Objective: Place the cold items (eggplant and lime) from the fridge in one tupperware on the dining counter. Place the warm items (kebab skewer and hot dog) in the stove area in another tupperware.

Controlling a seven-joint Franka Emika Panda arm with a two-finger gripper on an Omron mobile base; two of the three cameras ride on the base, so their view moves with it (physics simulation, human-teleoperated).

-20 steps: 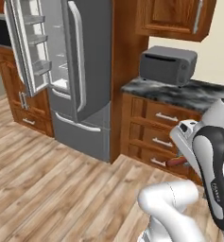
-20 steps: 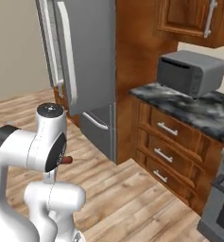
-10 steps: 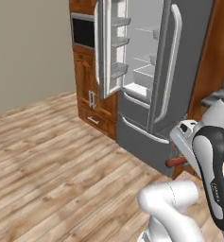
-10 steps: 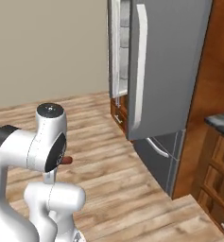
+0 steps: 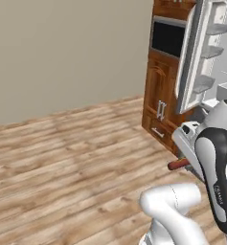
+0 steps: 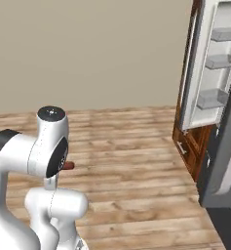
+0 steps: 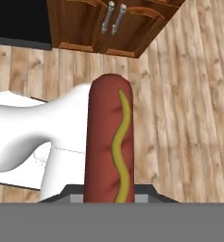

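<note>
- Gripper [image 7: 108, 201] is clamped on the hot dog [image 7: 108, 142]; in the hand view we see the sausage rising straight up from the bottom edge, between the jaws.
- We note the hot dog as a smooth reddish-brown cylinder with a rounded end and a wavy mustard-yellow stripe along its length.
- From the left base view, its rounded end [image 5: 178, 164] pokes out just beside the white arm, above the floor.
- We see the fridge [image 6: 219, 146] at the right, grey steel outside; its open door [image 6: 207, 63] is white inside, with clear bins stacked along it.
- Brown wood cabinets [image 5: 163, 91] stand just beside the fridge, with a black oven window above and paired metal handles below.
- We record a wide stretch of plank floor [image 5: 72, 158] lying open to the left, bounded by a plain beige wall [image 6: 87, 49].
</note>
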